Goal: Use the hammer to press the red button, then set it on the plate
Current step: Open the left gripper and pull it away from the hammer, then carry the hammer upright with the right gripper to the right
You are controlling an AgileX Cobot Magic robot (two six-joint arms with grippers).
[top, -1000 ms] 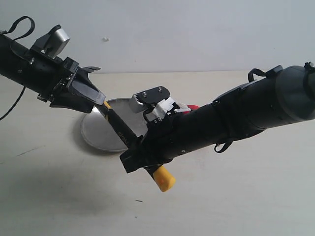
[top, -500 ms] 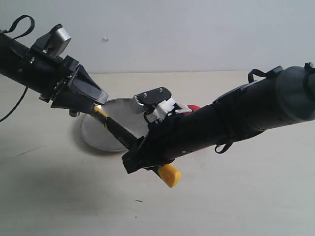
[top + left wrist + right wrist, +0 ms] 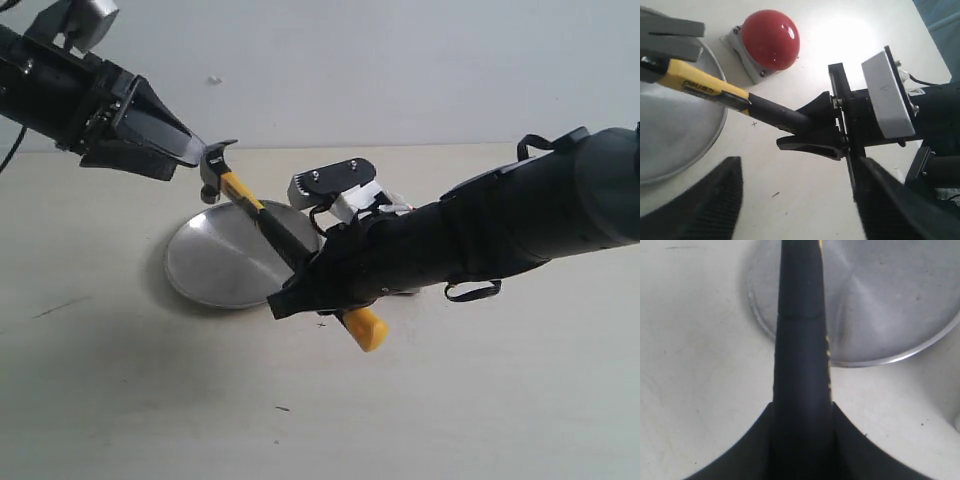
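The hammer (image 3: 243, 193) slants above the plate (image 3: 215, 262), with its dark head up at the left and its yellow end low at the right. My right gripper (image 3: 300, 290) is shut on the black handle (image 3: 800, 340), which fills the space between its fingers. My left gripper (image 3: 190, 152) is open, just left of the hammer head, with nothing between its fingers (image 3: 700, 200). In the left wrist view the red button (image 3: 771, 32) sits on its grey base beside the plate (image 3: 675, 135), beyond the hammer (image 3: 715, 90). The right arm hides the button in the exterior view.
The right forearm (image 3: 500, 230) stretches across the table from the right. A pale wall stands behind the table. The left arm (image 3: 60, 95) hangs over the table's far left.
My left gripper has come off the hammer head and risen up and to the left. The right gripper has shifted right with the hammer, whose head now shows.
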